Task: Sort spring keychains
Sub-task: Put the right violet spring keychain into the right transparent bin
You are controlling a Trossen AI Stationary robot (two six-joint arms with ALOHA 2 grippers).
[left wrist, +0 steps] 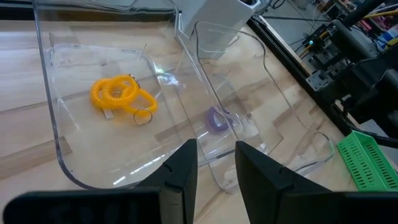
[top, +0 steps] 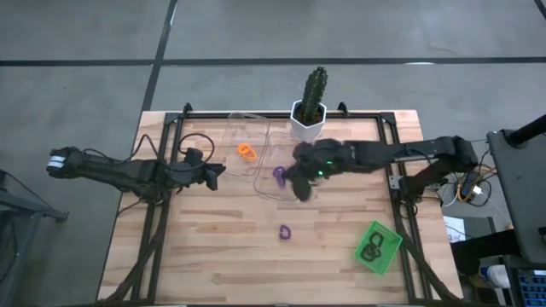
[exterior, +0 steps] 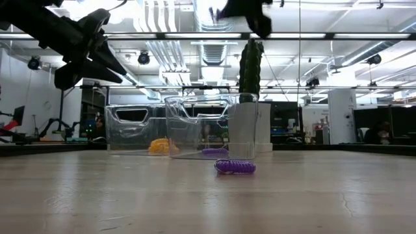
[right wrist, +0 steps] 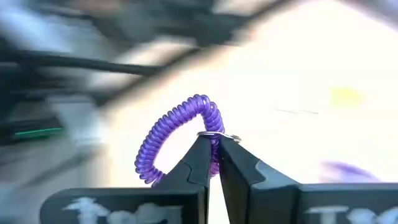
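Just ahead of the left gripper (left wrist: 216, 163), one clear plastic bin (left wrist: 62, 155) is holding an orange coiled keychain (left wrist: 121, 96); its neighbour (left wrist: 273, 124) is holding a purple one (left wrist: 216, 119). The right gripper (right wrist: 214, 155) is pinching a purple spring keychain (right wrist: 177, 134) above that bin. The left gripper's fingers are standing slightly apart, gripping nothing.

Two clear bins (top: 249, 147) sit side by side just left of the cactus pot (top: 308, 120), a keychain in each. Another keychain (top: 284, 231) lies on the table (top: 213, 256) in front of the pot; a basket (top: 376, 246) sits to its front right
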